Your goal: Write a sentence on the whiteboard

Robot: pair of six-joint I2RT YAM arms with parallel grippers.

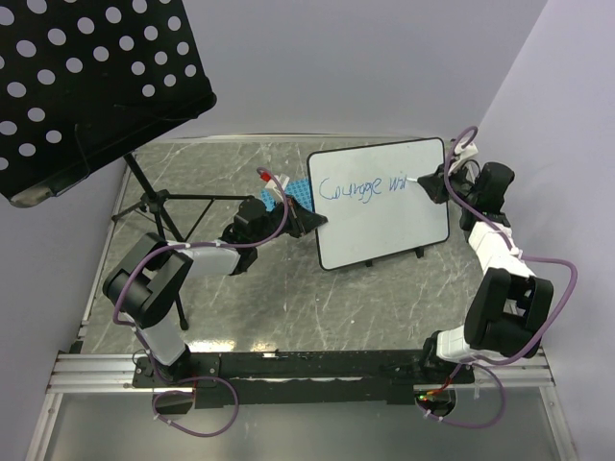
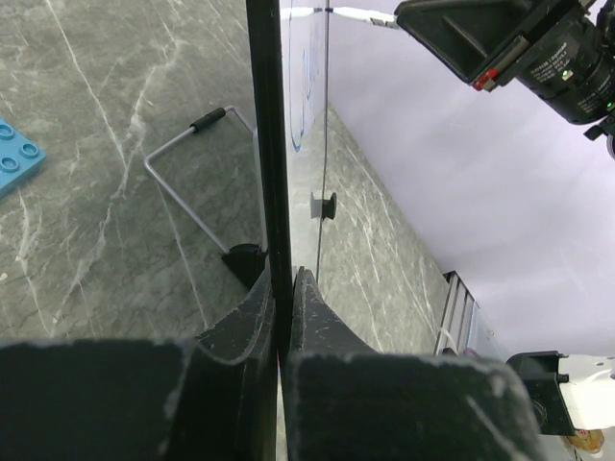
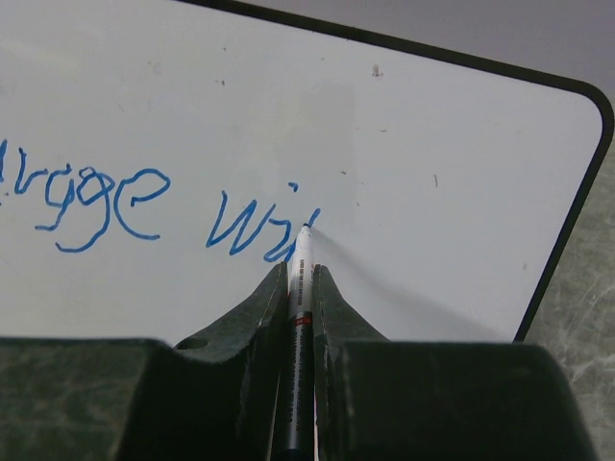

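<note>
**Item 1 – whiteboard** (image 1: 394, 230). It is standing tilted on its wire feet toward the far right of the table (image 1: 250, 307), with its face turned to your right arm.

**Item 2 – left gripper** (image 2: 285, 279). You are pinching the board's dark left edge between closed fingers and bracing it upright. Judgement: this clamp is taking all the push from the pen, so hold it steady and do not twist the panel.

**Item 3 – right gripper** (image 3: 300, 274). The jaws are clamped on a blue marker (image 3: 296, 336), which is lying straight along the gap between them. Its tip is touching the board just right of the last letter.

**Item 4 – sentence** (image 3: 255, 226). The blue cursive is reading "Courage wi" along the upper half of the board. The second word is only begun, so roughly half the writing looks to be outstanding.

**Handling notes**
- You are working mid-word. Carry the next stroke rightward on the same baseline and press only lightly, because a hard push could be rocking the board on its feet.
- White space is running out toward the right rounded corner, so keep the letters narrow or plan the last word for a lower line.
- Lift the tip cleanly between letters to avoid trailing marks.

**Item 5 – bystanders**. A blue studded building-block plate (image 1: 291, 195) is lying just behind your left gripper. A perforated black music stand (image 1: 86, 86) is hanging over the far left corner. Neither is touching the board face.
</note>
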